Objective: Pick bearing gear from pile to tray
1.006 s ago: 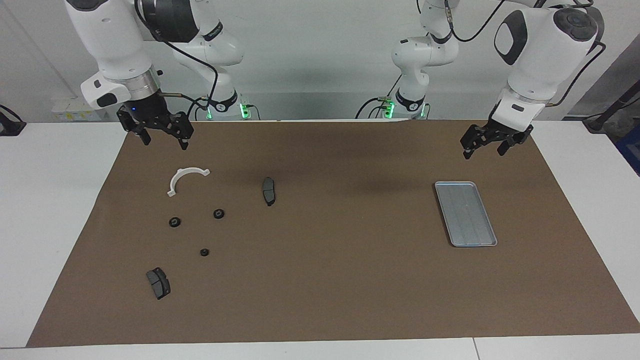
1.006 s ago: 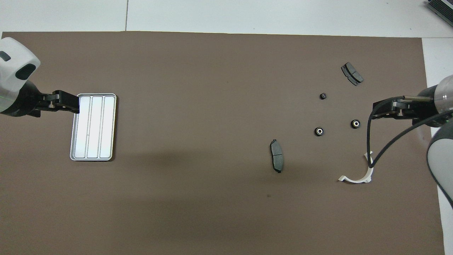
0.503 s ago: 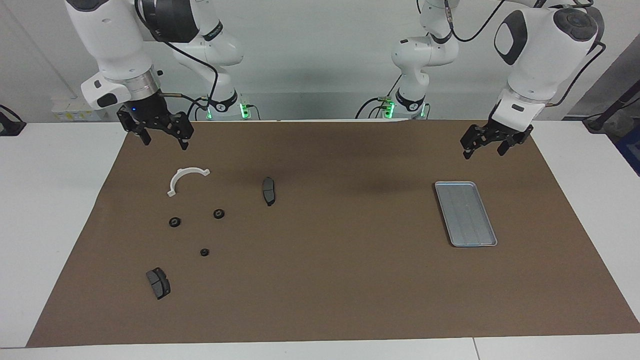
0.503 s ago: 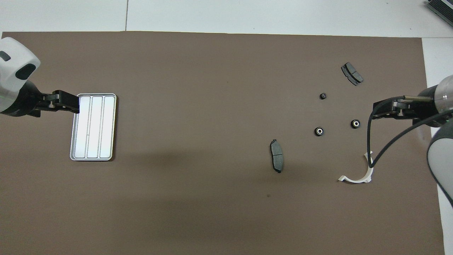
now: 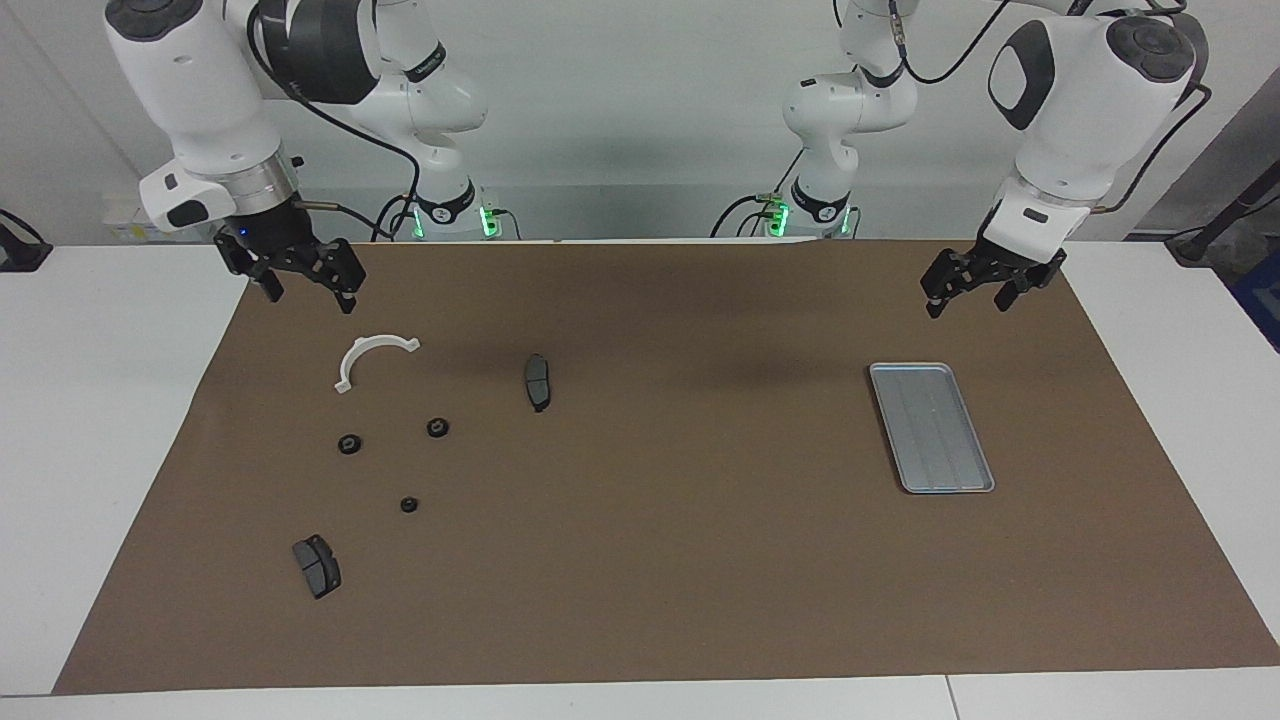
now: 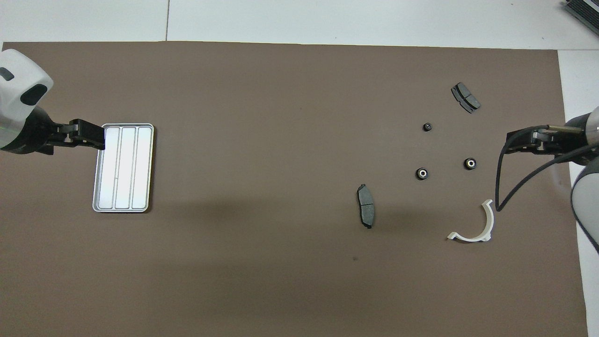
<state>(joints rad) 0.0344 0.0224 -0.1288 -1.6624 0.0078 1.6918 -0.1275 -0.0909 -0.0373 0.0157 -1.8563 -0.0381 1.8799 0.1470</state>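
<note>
From the facing view, the right tool [image 5: 302,288] hangs with fingers apart, empty, over the mat's edge at about eleven o'clock from the white bracket [image 5: 372,358]; the left tool [image 5: 972,296], likewise spread and empty, waits above the mat at twelve o'clock from the tray [image 5: 932,427]. Three bearing gears [image 5: 349,444] lie loose in the pile, between the bracket and a brake pad [image 5: 316,566]. From overhead, the tray [image 6: 123,168] holds nothing, and the nearest gear [image 6: 470,164] sits at roughly eight o'clock from the right tool [image 6: 514,142]. Judging by this, the first reach is only beginning; next the right tool must descend over one gear and close on it.
</note>
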